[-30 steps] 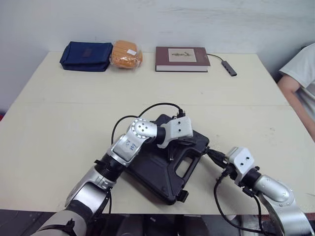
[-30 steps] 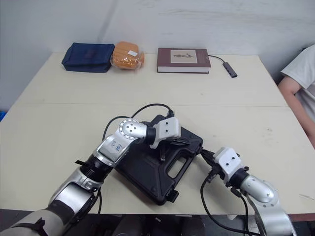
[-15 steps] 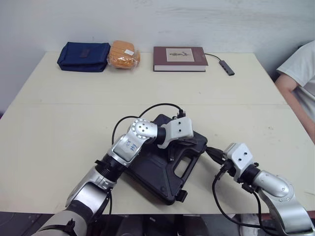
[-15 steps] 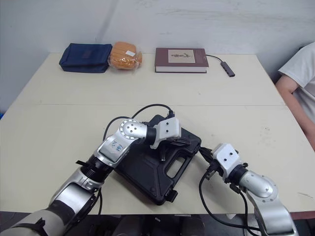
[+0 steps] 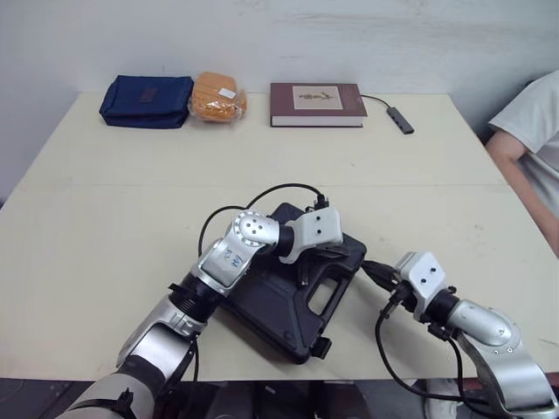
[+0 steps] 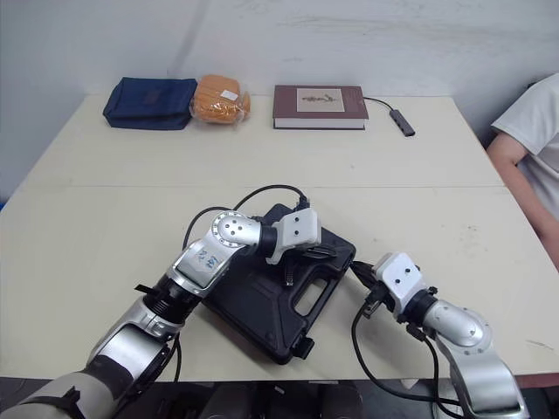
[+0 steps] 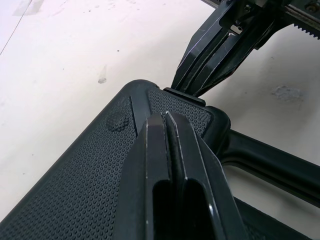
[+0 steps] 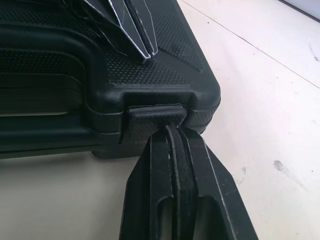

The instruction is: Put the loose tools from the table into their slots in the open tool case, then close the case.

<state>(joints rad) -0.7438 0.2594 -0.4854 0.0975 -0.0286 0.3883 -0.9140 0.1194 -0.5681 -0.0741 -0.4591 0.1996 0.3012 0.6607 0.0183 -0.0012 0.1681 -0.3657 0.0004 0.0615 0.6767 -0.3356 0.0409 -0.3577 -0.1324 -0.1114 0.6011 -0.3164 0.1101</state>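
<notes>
The black tool case [image 5: 266,305] lies closed near the table's front edge, its handle [image 5: 330,295] toward my right arm. My left gripper [image 5: 306,269] is shut, its tips resting on the textured lid [image 7: 100,165] just behind the handle. My right gripper [image 5: 369,267] is shut too, and its tips [image 8: 172,131] touch the latch [image 8: 154,112] on the case's right-hand corner. A second latch [image 5: 321,347] sticks out at the corner nearest the table edge. The left gripper's fingers [image 8: 142,35] show on the lid in the right wrist view.
Along the far edge of the table [image 5: 105,218] lie a blue pouch [image 5: 146,89], an orange packet [image 5: 218,96], a dark red book [image 5: 316,92] and a small cabled hub [image 5: 400,120]. A person's arm [image 5: 524,170] reaches in at the right.
My right gripper has moved slightly left, up to the case's corner latch. The left gripper stays on the lid. The camera has shifted a little.
</notes>
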